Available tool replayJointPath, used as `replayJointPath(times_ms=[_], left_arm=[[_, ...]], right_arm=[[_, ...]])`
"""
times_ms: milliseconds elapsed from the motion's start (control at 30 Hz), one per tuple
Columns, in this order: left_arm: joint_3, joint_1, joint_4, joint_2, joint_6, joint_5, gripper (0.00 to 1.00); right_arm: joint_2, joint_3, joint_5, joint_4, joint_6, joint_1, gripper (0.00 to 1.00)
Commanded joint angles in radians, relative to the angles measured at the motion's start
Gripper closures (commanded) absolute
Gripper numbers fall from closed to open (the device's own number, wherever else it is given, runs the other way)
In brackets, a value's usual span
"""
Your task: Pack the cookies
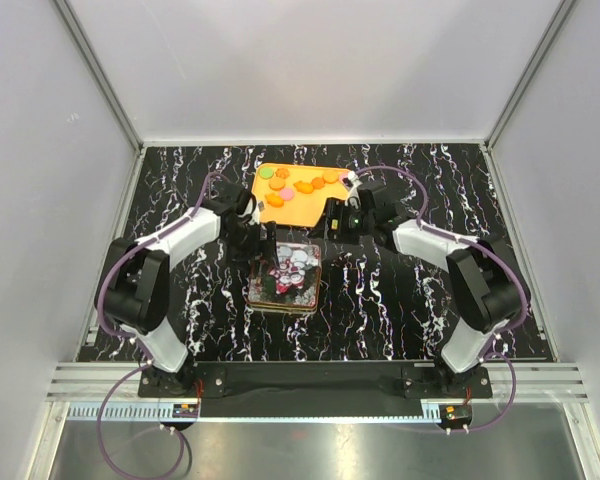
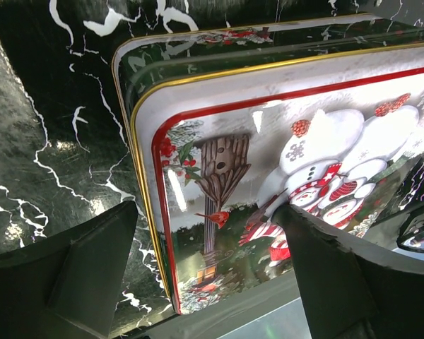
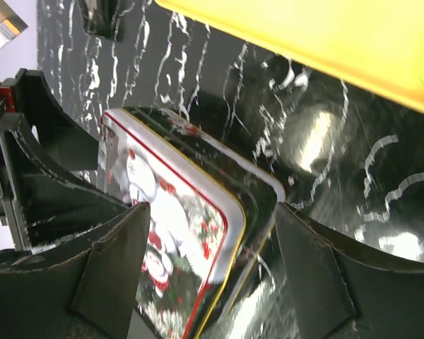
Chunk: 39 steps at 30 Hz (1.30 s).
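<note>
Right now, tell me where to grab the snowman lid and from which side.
Pinch the snowman lid at the gold-rimmed edge by the birdhouse, coming down from above. It lies flat and askew on the tin and is probably too wide to span, but that thin raised rim sits between the open left fingers.

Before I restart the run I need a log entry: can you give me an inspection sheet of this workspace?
Surface: glossy black table with white veining.
Job's things: orange, pink and green cookies loose on an orange board; snowman tin nearer the arms, lid resting offset on it.
Clutter: nothing seen.
End effectors: left end effector open, straddling the lid's edge; right end effector open around a tin corner.
Cables: purple cables looping along both arms.
Surroundings: pale enclosure walls, aluminium rail at the near edge.
</note>
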Motion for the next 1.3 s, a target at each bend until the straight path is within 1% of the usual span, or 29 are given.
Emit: replayJointPath(times_ms=[0,100,167,400,600,700,733,900,1067,1267], left_arm=[[0.028,-0.001,0.013,0.048,0.012,-0.061,0.11],[0.051,-0.001,0.001,0.062,0.013,-0.061,0.11],[0.068,-0.001,-0.007,0.066,0.016,-0.061,0.11],[0.097,-0.001,-0.016,0.083,0.018,-0.057,0.11],[0.105,-0.001,-0.012,0.092,0.019,-0.054,0.11],[0.105,-0.001,-0.012,0.092,0.021,-0.051,0.11],[0.104,-0.001,-0.013,0.091,0.024,-0.052,0.11],[0.104,-0.001,-0.015,0.089,0.029,-0.048,0.11],[0.107,-0.001,-0.019,0.091,0.032,-0.051,0.11],[0.110,-0.001,-0.018,0.092,0.027,-0.046,0.11]], right_arm=[[0.047,-0.009,-0.076,0.159,0.004,0.001,0.21],[0.093,-0.032,-0.113,0.232,0.033,0.001,0.22],[0.097,-0.085,-0.114,0.297,0.059,0.004,0.22],[0.046,-0.217,-0.069,0.343,0.089,0.030,0.22],[0.031,-0.313,-0.041,0.426,0.138,0.053,0.27],[0.008,-0.296,0.011,0.382,0.121,0.052,0.25],[-0.001,-0.279,0.025,0.357,0.107,0.052,0.23],[0.000,-0.213,0.053,0.314,0.069,0.052,0.19],[0.028,-0.170,0.044,0.372,0.066,0.049,0.18],[0.118,-0.115,0.021,0.421,0.053,0.050,0.18]])
